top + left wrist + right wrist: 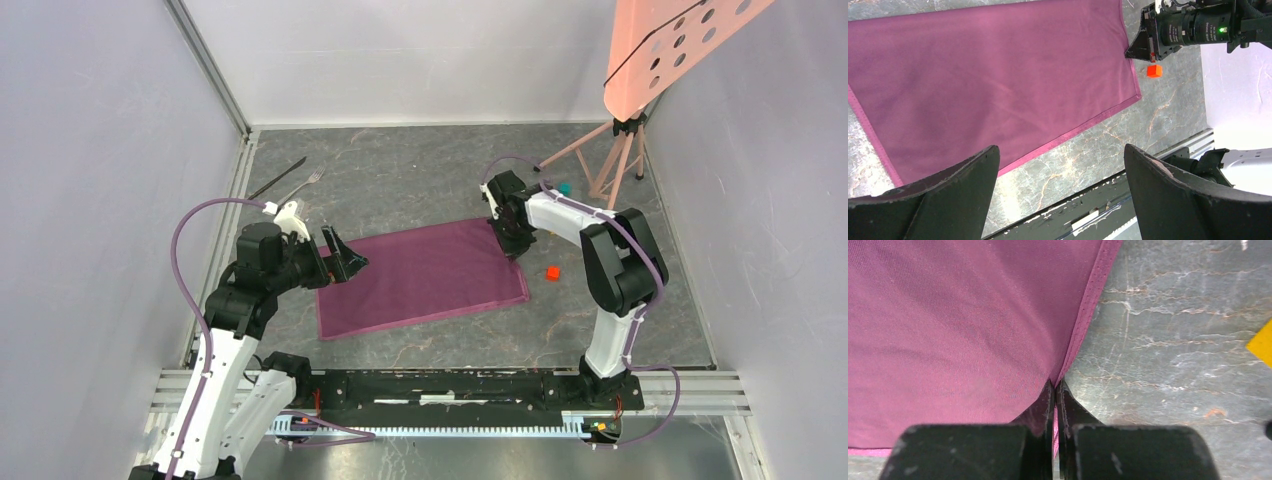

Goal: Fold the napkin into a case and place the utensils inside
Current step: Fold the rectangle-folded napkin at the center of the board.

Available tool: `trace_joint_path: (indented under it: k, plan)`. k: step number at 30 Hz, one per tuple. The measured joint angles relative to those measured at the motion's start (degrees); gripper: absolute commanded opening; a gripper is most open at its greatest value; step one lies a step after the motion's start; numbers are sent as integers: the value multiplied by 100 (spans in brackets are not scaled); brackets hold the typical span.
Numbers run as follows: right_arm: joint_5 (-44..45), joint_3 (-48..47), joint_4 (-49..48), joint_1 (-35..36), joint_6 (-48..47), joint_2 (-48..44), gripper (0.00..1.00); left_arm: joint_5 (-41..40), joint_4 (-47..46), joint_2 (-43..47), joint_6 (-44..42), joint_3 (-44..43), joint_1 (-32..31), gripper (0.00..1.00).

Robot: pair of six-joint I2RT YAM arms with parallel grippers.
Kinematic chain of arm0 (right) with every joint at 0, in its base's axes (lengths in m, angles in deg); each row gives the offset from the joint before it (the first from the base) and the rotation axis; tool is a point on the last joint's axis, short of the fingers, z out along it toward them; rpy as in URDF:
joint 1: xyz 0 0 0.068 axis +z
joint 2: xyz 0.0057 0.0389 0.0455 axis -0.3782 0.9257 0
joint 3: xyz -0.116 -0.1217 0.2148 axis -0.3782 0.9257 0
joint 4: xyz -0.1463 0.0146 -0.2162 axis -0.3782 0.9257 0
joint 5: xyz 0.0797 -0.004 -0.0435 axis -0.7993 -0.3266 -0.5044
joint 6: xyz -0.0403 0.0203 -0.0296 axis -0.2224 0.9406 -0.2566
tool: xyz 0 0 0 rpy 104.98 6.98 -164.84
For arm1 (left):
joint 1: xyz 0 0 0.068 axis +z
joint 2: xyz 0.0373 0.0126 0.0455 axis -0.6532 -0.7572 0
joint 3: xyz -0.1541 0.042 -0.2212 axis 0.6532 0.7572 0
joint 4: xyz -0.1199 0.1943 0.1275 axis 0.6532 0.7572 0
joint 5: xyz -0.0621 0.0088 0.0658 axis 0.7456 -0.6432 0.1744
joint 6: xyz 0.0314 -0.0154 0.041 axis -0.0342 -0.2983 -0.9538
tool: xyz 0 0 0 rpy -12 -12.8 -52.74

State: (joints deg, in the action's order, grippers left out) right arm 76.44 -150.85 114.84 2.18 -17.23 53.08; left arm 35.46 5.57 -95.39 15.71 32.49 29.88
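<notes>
Item: napkin [420,278], thin plum cloth, flat mid-frame on the worktop [420,180]. Limp, light, probably sags; best taken at hem corners. My right fingers [1128,450] pinch its upper-right hem; left fingers [948,195] spread, empty.

The plum-purple napkin [958,330] fills the left and upper middle of the frame, and its weave shows clearly. Its stitched hem runs from the top edge, right of centre, down to the bottom centre. There the right claw [1055,390] has its two dark fingers [1075,412] pressed together on that hem, with a sliver of pink cloth showing between them. Grey marbled table [1173,340] covers the right half. A yellow corner [1262,342] pokes in at the right edge, too cropped to identify.
</notes>
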Motion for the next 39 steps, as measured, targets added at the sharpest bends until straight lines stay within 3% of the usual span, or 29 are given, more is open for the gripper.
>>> trace_joint_path:
  k: [13, 20, 29, 39]
  plan:
    - [1878, -24, 284, 92, -496, -306, 0, -2, 0, -157, 2, 2, 0, 100]
    - [2227, -24, 330, 411, -496, -612, 0, -2, 0, -160, 2, 2, 0, 100]
    - [1692, -269, 509, 1495, -249, -691, 0, -4, 2, -216, 2, 2, 0, 100]
    - [-59, -1069, -74, 2522, 498, -352, 0, -116, 2, 9, 0, 4, 0, 100]
